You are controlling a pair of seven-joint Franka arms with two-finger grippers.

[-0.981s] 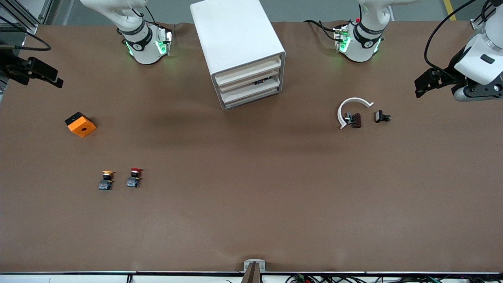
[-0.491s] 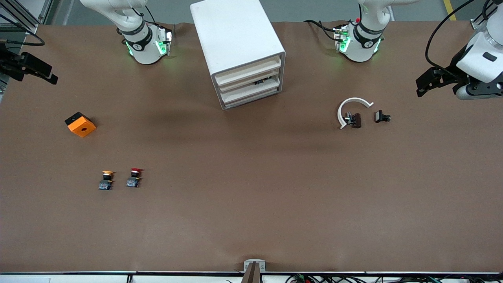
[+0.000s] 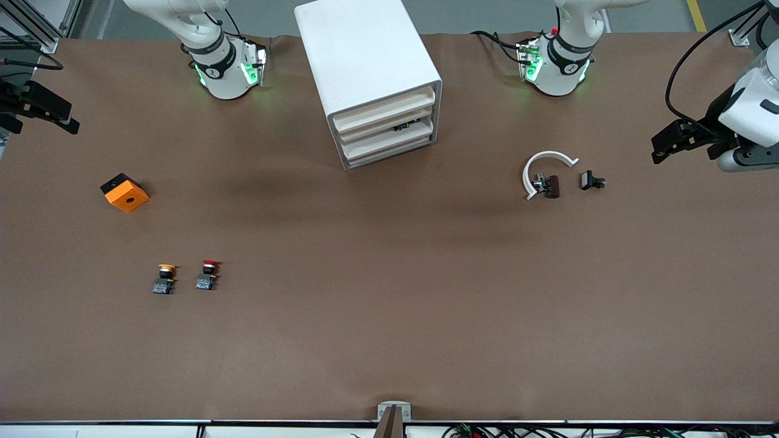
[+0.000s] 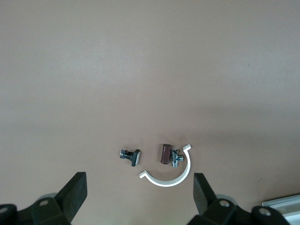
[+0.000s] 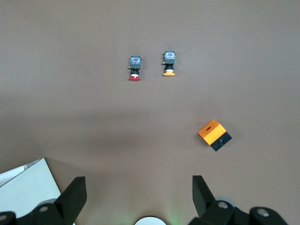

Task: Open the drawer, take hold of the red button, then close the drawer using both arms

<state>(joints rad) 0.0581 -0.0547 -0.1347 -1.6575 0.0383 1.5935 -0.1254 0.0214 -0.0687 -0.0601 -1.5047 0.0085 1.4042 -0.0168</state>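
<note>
The white cabinet (image 3: pixel 365 55) stands between the arm bases. Its lowest drawer (image 3: pixel 389 149) looks pushed in. The red-capped button (image 3: pixel 209 274) stands on the table nearer the front camera, toward the right arm's end; it also shows in the right wrist view (image 5: pixel 135 68). My right gripper (image 3: pixel 45 109) is open and empty, up over the table's edge at the right arm's end, far from the button; its wrist view shows the same (image 5: pixel 138 183). My left gripper (image 3: pixel 669 141) is open and empty over the left arm's end; its wrist view shows the same (image 4: pixel 139 180).
An orange-yellow-capped button (image 3: pixel 164 278) stands beside the red one. An orange cube (image 3: pixel 125 192) lies toward the right arm's end. A white C-shaped ring (image 3: pixel 544 170), a small brown part (image 3: pixel 551 185) and a black part (image 3: pixel 591 180) lie toward the left arm's end.
Both grippers have drifted outward toward their own ends of the table. The things on the table and the drawers have not moved.
</note>
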